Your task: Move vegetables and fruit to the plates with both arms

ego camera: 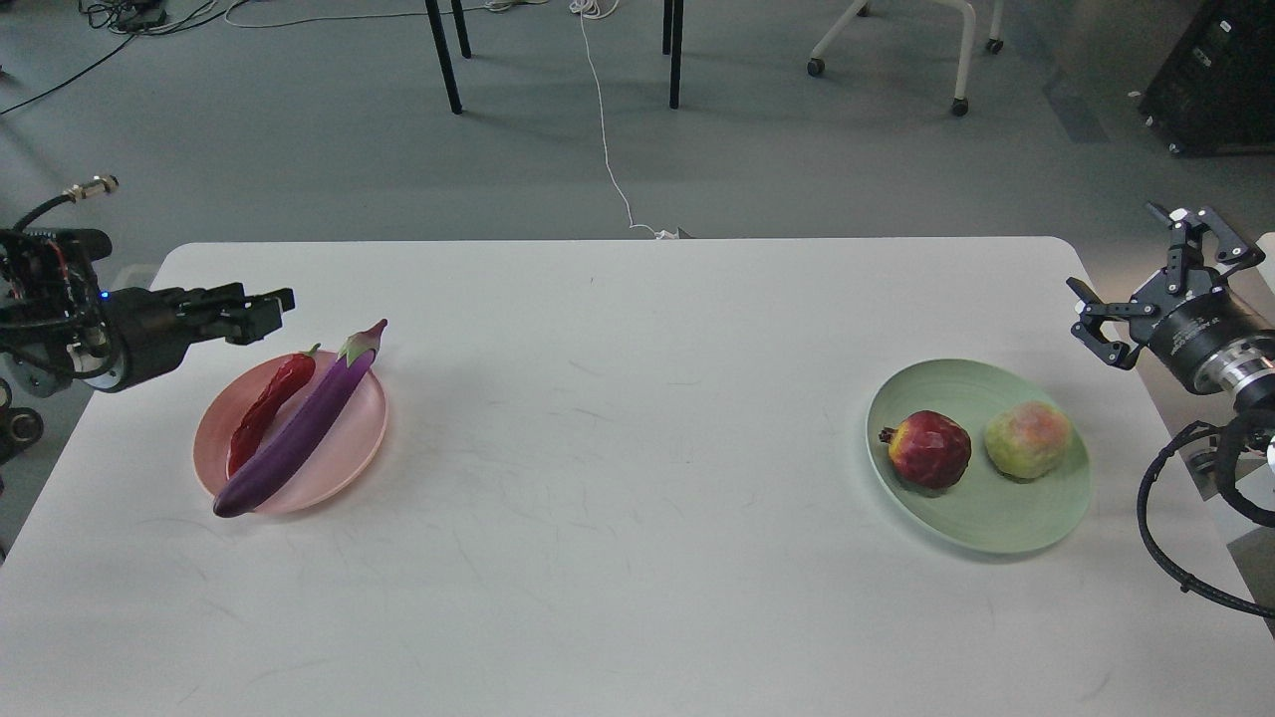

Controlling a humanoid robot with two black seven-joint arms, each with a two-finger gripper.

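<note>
The purple eggplant lies diagonally across the pale pink plate, its dark tip over the front rim. The red chili pepper lies on the same plate, just left of the eggplant. My left gripper hovers above and behind the plate's far-left rim, open and empty. The dark red pomegranate and the yellow-green fruit sit side by side on the mint green plate. My right gripper is open and empty, above the table's right edge behind that plate.
The white table stretches between the two plates. Black cable loops hang from my right arm past the table's right edge. Chair and table legs and a white cord stand on the floor beyond.
</note>
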